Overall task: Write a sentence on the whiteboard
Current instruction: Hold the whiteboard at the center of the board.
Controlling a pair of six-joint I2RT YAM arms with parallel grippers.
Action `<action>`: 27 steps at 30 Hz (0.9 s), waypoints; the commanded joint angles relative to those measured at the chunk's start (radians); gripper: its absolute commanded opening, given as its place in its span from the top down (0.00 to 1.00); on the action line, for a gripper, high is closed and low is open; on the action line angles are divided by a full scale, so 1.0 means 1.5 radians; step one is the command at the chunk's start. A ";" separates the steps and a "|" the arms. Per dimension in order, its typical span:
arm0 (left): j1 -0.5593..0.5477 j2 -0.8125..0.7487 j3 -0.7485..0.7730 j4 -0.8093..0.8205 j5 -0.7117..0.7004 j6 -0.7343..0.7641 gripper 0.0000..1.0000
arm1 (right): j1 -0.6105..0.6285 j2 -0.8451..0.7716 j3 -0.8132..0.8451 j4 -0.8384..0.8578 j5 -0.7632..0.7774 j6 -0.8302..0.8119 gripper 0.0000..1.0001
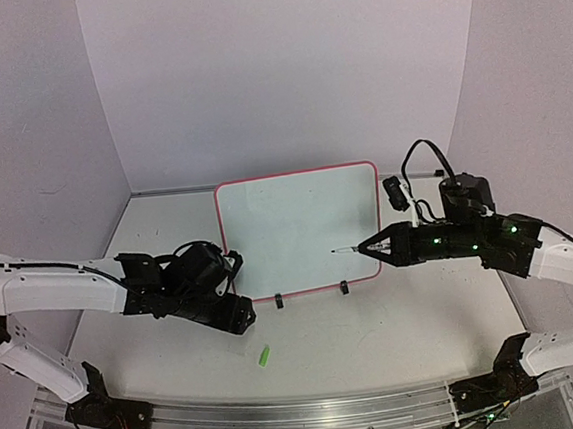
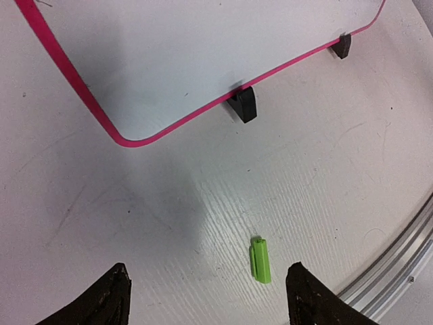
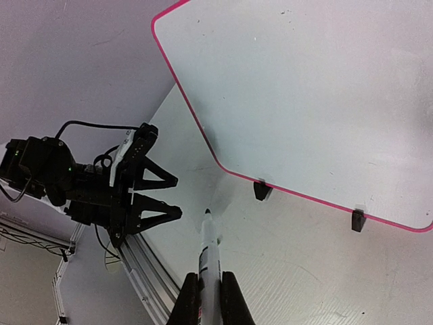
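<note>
The right gripper (image 1: 372, 247) pinches an uncapped marker (image 1: 348, 250) over the blank whiteboard (image 1: 297, 224), left gripper (image 2: 206, 298) gaping empty beside it; writing unstarted.

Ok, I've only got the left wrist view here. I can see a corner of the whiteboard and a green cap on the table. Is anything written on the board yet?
Observer: No. In the top view the whiteboard is blank across its whole face.
Operator: Where's the marker?
Observer: The right gripper is shut on the marker, which is uncapped and points toward the left gripper.
Operator: Is the tip on the board?
Observer: From above, the tip lies over the board's lower right area. I cannot tell whether it touches.
</note>
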 commanded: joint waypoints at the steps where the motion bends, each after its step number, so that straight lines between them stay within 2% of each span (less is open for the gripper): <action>1: 0.020 -0.061 0.073 -0.137 -0.051 0.031 0.21 | 0.004 -0.020 -0.014 0.016 0.018 0.002 1.00; 7: 0.175 -0.132 0.121 -0.176 0.080 0.147 0.19 | 0.012 -0.012 -0.018 0.051 -0.007 0.005 1.00; 15: 0.329 -0.102 0.232 -0.210 0.242 0.286 0.18 | 0.055 0.024 0.002 0.078 0.010 0.002 1.00; 23: 0.444 -0.081 0.225 -0.074 0.423 0.339 0.17 | 0.100 0.065 0.005 0.161 0.044 0.025 1.00; 27: 0.459 -0.066 0.225 -0.013 0.486 0.389 0.17 | 0.111 0.093 0.006 0.210 0.068 0.028 1.00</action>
